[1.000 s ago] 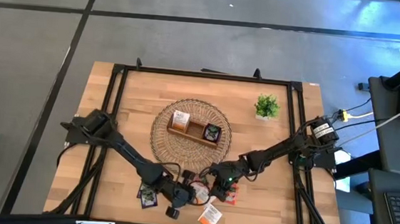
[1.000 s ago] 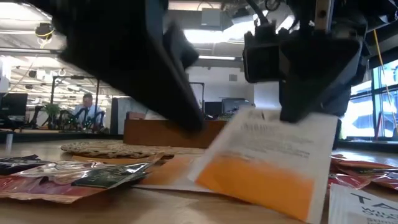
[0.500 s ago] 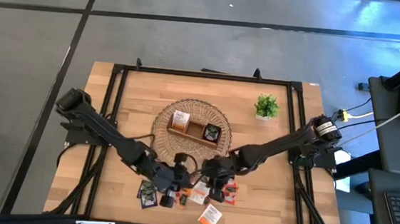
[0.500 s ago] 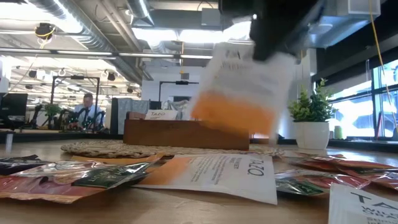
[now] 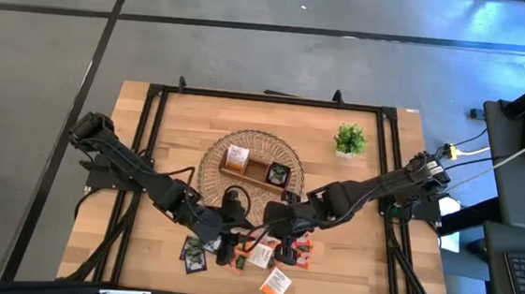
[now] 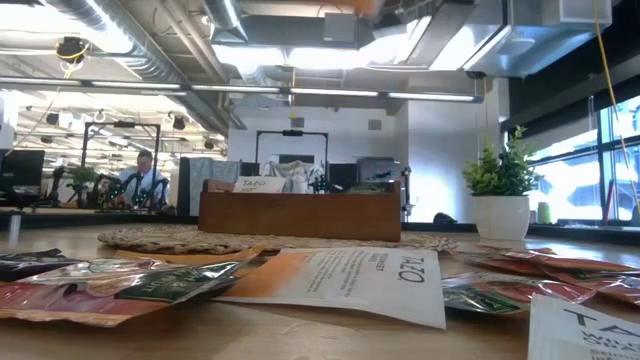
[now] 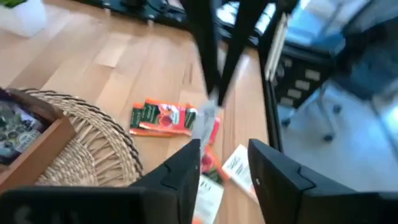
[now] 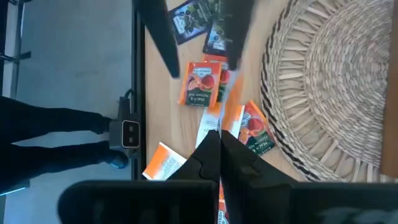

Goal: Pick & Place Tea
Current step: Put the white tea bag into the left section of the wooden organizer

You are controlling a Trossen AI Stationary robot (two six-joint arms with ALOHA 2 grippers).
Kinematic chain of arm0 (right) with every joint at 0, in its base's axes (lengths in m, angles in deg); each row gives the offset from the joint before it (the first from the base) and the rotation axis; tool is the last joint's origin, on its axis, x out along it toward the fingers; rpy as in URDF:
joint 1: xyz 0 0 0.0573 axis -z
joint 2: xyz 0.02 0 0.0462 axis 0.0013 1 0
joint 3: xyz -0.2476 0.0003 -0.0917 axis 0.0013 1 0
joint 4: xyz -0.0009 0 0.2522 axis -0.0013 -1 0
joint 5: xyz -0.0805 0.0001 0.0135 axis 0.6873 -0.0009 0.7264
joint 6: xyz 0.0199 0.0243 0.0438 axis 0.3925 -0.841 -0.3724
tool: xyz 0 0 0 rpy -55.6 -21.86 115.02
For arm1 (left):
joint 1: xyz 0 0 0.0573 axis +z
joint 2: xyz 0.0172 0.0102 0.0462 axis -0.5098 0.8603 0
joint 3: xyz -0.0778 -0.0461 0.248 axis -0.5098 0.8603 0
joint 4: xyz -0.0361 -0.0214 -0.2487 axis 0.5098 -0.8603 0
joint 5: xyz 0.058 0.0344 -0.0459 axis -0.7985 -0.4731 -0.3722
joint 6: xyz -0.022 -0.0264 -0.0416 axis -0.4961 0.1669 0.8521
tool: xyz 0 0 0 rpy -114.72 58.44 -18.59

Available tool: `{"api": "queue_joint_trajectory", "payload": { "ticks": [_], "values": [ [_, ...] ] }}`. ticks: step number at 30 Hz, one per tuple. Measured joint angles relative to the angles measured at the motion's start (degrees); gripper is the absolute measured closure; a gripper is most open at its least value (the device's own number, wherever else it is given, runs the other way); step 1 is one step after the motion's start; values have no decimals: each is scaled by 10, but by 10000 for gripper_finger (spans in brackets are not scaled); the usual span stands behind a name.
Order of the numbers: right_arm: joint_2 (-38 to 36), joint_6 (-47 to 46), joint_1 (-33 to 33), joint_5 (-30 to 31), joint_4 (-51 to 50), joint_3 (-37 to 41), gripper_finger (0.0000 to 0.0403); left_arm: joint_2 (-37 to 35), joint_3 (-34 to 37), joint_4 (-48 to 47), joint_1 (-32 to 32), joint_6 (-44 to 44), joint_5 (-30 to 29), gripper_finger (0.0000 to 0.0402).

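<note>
Roughly mid-desk, near side: both arms reach inward over the loose tea sachets [image 5: 275, 282], which lie flat in a scatter between the woven mat [image 5: 213, 183] and the near edge of the desk [image 5: 366, 258]; dark ones to the left [image 5: 196, 254], red ones to the right [image 5: 302, 252], white-and-orange ones between.

Right gripper [image 8: 219, 138]: fingers pressed together on one held sachet [image 8: 234, 114], white with orange, seen edge-on and hanging above the scatter, just off the mat's near rim.

Left gripper [image 7: 224, 152]: fingers spread apart with nothing between them; it points towards the right edge of the desk, and the held sachet hangs a little beyond its tips, apart from them.

Wooden tray [image 5: 256, 168] sits on the mat; a white-and-orange sachet stands in its left compartment and a dark one in its right; the middle compartment I cannot judge.

Potted plant [image 5: 349, 140] stands far right, well apart from both arms; bare wood shows around it, along the far edge and in the near left corner.

Black frame rails [image 5: 149, 157] run along the desk's left, right and far edges; the arms cross them on each side.

Low view: sachets in the foreground and a white one in the tray behind; a person [image 6: 140, 172] sits far off in the room behind.
</note>
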Motion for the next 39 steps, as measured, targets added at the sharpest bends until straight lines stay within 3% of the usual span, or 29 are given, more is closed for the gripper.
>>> {"api": "queue_joint_trajectory", "payload": {
  "ticks": [5,15,27,33,39],
  "values": [
    [0,-16,-5,-6,-7,-10,399,0,0,23,0,4,17,252],
    [3,-29,-10,-6,-29,-10,398,0,-1,33,0,3,29,256],
    [3,-7,-24,-1,43,-10,397,0,-1,33,0,3,28,258],
    [3,2,-15,0,44,-9,397,0,-1,33,0,3,59,259],
    [3,3,-15,-1,44,-9,397,0,-1,44,0,3,44,263]
  ]
}}
